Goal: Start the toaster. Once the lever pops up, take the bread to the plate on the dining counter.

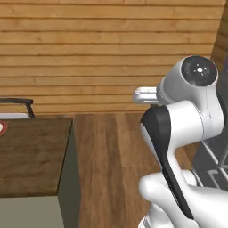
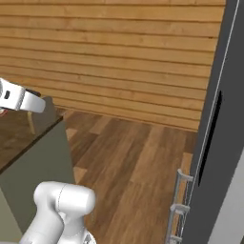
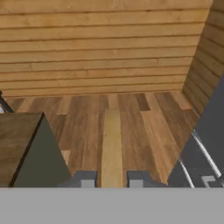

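Note:
In the hand view my gripper (image 3: 111, 178) is shut on the bread (image 3: 112, 144), a thin tan strip seen edge-on that runs forward from between the two dark fingertips (image 3: 87, 179). It hangs over the wooden floor, to the right of the dining counter (image 3: 17, 140). The counter's dark brown top (image 1: 35, 151) lies at the left of the left base view. A sliver of the plate's red rim (image 1: 2, 128) shows at that view's left edge. The toaster and its lever are out of view.
A tall dark appliance front (image 2: 214, 143) with a metal handle (image 2: 177, 209) stands on the right. A dark stool (image 1: 20, 104) sits behind the counter. Open wooden floor (image 1: 111, 169) runs between the counter and the appliance, up to a plank wall (image 1: 89, 53).

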